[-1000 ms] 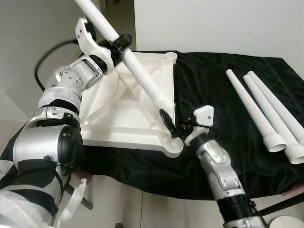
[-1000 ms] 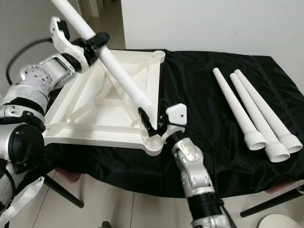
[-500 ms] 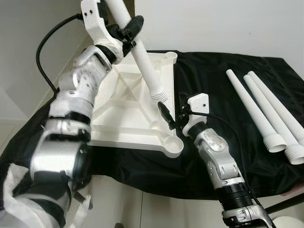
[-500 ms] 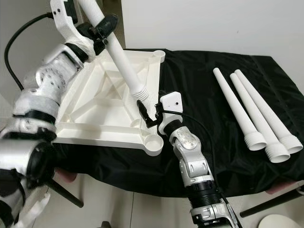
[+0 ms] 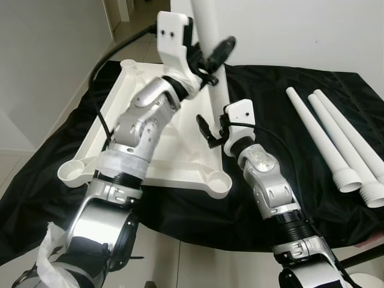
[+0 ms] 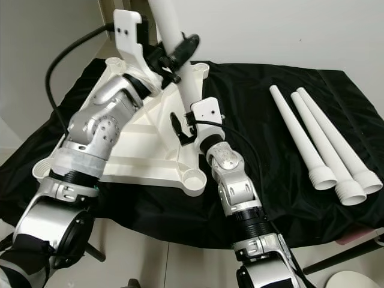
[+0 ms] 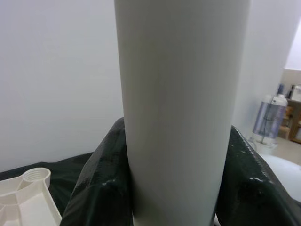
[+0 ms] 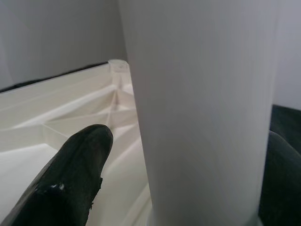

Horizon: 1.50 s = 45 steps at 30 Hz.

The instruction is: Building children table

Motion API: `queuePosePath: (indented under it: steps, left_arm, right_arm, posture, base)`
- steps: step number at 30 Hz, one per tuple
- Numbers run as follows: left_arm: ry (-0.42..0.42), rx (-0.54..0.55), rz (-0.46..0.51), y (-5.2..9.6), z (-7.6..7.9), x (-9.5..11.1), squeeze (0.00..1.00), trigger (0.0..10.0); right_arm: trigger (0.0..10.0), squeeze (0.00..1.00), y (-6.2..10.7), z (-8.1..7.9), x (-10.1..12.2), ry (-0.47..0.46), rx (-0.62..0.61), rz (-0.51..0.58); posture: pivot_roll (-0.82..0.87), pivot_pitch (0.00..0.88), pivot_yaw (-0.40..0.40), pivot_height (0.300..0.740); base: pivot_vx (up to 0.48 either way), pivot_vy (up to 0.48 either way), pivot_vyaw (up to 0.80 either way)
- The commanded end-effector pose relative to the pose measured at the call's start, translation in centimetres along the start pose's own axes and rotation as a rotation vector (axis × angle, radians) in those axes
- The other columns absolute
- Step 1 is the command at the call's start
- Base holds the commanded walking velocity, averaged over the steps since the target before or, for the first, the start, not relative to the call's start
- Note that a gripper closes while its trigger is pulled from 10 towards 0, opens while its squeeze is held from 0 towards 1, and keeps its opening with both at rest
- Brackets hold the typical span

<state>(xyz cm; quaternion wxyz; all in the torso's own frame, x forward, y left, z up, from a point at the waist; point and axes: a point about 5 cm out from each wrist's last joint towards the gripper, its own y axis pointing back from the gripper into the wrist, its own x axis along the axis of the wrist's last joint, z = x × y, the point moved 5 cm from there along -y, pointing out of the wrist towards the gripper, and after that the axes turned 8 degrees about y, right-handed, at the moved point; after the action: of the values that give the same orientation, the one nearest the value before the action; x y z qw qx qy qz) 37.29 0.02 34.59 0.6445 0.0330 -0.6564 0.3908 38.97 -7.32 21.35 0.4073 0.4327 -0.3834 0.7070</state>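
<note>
Nearly upright, the smooth white tube leg (image 5: 211, 36) sits clamped in the left pincer (image 5: 210, 60).

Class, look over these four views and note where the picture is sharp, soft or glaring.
Left eye view: evenly lit and sharp; the table top reads clearly against the black cloth. Left wrist view: the leg is soft, with small glints on the fingers. Right wrist view: leg and finger are both clearly outlined.
</note>
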Motion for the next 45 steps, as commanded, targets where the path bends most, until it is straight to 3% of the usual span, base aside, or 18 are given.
queuePosePath:
  steps: [1, 12, 13, 14, 15, 18, 19, 22, 23, 24, 42, 43, 44, 45]
  left_arm:
    - [-0.013, -0.006, 0.008, 0.0, 0.5, 0.2, 0.00, 10.0]
    - [-0.011, -0.037, -0.001, -0.1, 2.2, -0.5, 0.00, 10.0]
    - [-0.012, -0.039, -0.002, 0.0, 2.4, -0.5, 0.00, 10.0]
    - [-0.012, -0.039, -0.002, 0.0, 2.4, -0.5, 0.00, 10.0]
    - [-0.013, -0.041, -0.003, 0.0, 2.5, -0.6, 0.00, 10.0]
    - [-0.011, -0.041, -0.005, 0.0, 2.5, -0.6, 0.00, 10.0]
    - [-0.011, -0.042, -0.006, 0.0, 2.6, -0.7, 0.00, 10.0]
    - [-0.011, -0.041, -0.008, 0.0, 2.6, -0.7, 0.00, 10.0]
    - [-0.014, -0.041, -0.009, 0.0, 2.6, -0.8, 0.00, 10.0]
    - [-0.016, -0.041, -0.010, 0.0, 2.7, -0.8, 0.00, 10.0]
    - [-0.040, -0.044, -0.018, 0.1, 3.0, -1.0, 0.00, 10.0]
    - [-0.040, -0.045, -0.019, 0.0, 3.0, -1.1, 0.00, 10.0]
    - [-0.039, -0.046, -0.020, 0.0, 3.1, -1.1, 0.00, 10.0]
    - [-0.040, -0.047, -0.019, 0.0, 3.1, -1.1, 0.00, 10.0]
  right_arm:
    - [10.0, 0.00, -0.4, 0.1, 0.1, -0.001, -0.010, -0.009]
    - [10.0, 0.00, -1.6, 0.3, 0.8, 0.053, -0.031, -0.007]
    - [9.3, 0.00, -1.6, 0.3, 0.8, 0.050, -0.031, -0.007]
    - [9.3, 0.00, -1.6, 0.3, 0.8, 0.050, -0.031, -0.007]
    - [7.6, 0.00, -1.6, 0.3, 0.8, 0.058, -0.028, -0.005]
    - [7.4, 0.00, -1.5, 0.3, 0.8, 0.063, -0.025, -0.003]
    - [6.2, 0.00, -1.5, 0.3, 0.9, 0.069, -0.022, -0.001]
    - [5.5, 0.00, -1.5, 0.2, 0.8, 0.078, -0.020, 0.000]
    - [4.4, 0.00, -1.4, 0.2, 0.8, 0.087, -0.019, 0.000]
    - [10.0, 0.00, -1.4, 0.1, 0.7, 0.092, -0.022, -0.003]
    - [10.0, 0.00, -1.4, -0.5, 1.2, 0.132, -0.004, 0.022]
    - [7.9, 0.00, -1.4, -0.6, 1.3, 0.133, -0.001, 0.029]
    - [7.9, 0.00, -1.4, -0.6, 1.4, 0.133, 0.001, 0.033]
    - [0.6, 0.00, -1.4, -0.7, 1.4, 0.133, 0.003, 0.037]
  posture:
    - [0.03, 0.024, 0.003, 0.740]
    - [0.04, 0.017, 0.004, 0.740]
    - [0.04, 0.017, 0.004, 0.740]
    - [0.04, 0.017, 0.004, 0.740]
    - [0.04, 0.017, 0.004, 0.740]
    - [0.04, 0.018, 0.007, 0.740]
    - [0.04, 0.019, 0.007, 0.740]
    - [0.04, 0.021, 0.008, 0.740]
    - [0.04, 0.022, 0.009, 0.740]
    - [0.04, 0.023, 0.009, 0.740]
    - [0.04, 0.022, 0.014, 0.740]
    - [0.03, 0.022, 0.014, 0.740]
    - [0.03, 0.022, 0.014, 0.740]
    - [0.04, 0.020, 0.016, 0.740]
  base:
    - [0.000, 0.000, 0.00]
    - [0.000, 0.000, 0.00]
    - [0.000, 0.000, 0.00]
    - [0.000, 0.000, 0.00]
    - [0.000, 0.000, 0.00]
    - [0.000, 0.000, 0.00]
    - [0.000, 0.000, 0.00]
    - [0.000, 0.000, 0.00]
    - [0.000, 0.000, 0.00]
    - [0.000, 0.000, 0.00]
    - [0.000, 0.000, 0.00]
    - [0.000, 0.000, 0.00]
    - [0.000, 0.000, 0.00]
    - [0.000, 0.000, 0.00]
